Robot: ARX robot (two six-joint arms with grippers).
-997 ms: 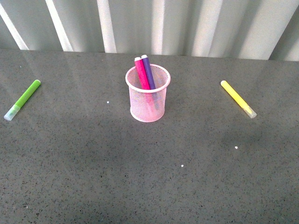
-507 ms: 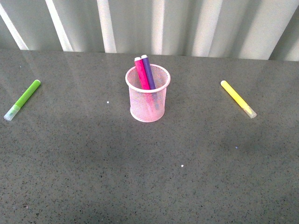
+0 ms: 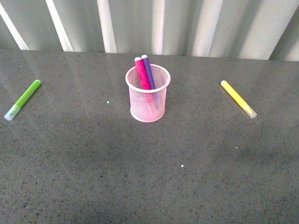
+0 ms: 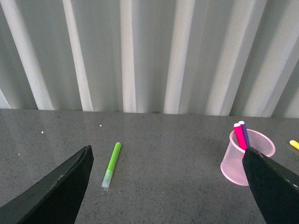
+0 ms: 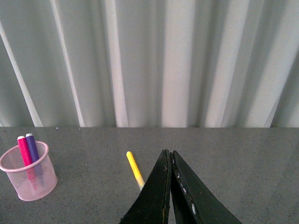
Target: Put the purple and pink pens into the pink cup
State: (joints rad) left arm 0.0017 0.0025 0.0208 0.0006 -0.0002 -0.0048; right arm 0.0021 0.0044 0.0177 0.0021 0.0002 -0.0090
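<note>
The round light pink wire-mesh cup (image 3: 148, 95) has a solid smooth rim, the speckled dark grey table (image 3: 140, 177) looks polished with a faint sheen, and the lime-green (image 3: 22, 99) and yellow (image 3: 238, 98) plastic markers have smooth barrels with translucent caps.

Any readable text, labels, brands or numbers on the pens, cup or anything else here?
None. The pink pen, purple pen, green marker and yellow marker show no print that can be read; the pink cup, table and curtain are plain.
</note>
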